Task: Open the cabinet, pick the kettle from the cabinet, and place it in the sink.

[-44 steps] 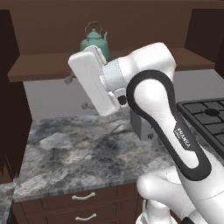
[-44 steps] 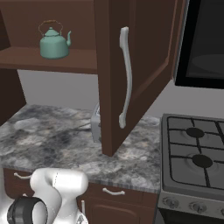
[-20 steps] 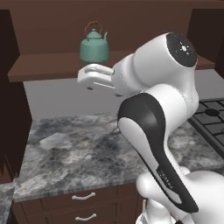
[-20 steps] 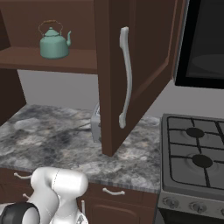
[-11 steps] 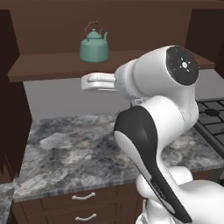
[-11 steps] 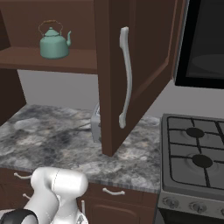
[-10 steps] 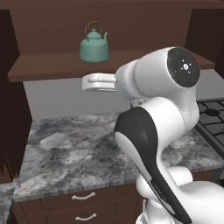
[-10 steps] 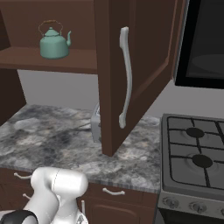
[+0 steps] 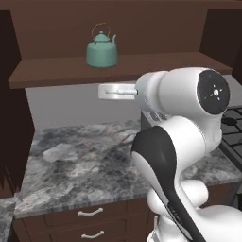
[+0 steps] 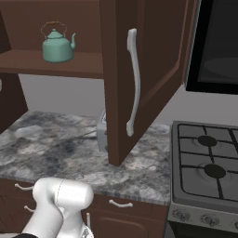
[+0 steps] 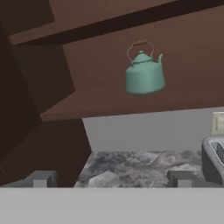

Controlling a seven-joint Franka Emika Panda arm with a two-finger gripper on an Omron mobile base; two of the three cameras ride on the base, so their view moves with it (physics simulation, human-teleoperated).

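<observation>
One step done: cabinet [image 10: 139,79] doors open. Kettle [image 9: 102,49] upright on the shelf, untouched. Gripper [image 11: 111,179] below shelf level, apart from kettle; fingers spread wide, holding nothing. Remaining: grasp, carry to sink.

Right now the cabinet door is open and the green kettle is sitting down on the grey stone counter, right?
Not quite. The cabinet door is open, but the kettle sits up on the cabinet shelf, above the counter. The right base view shows it.
</observation>
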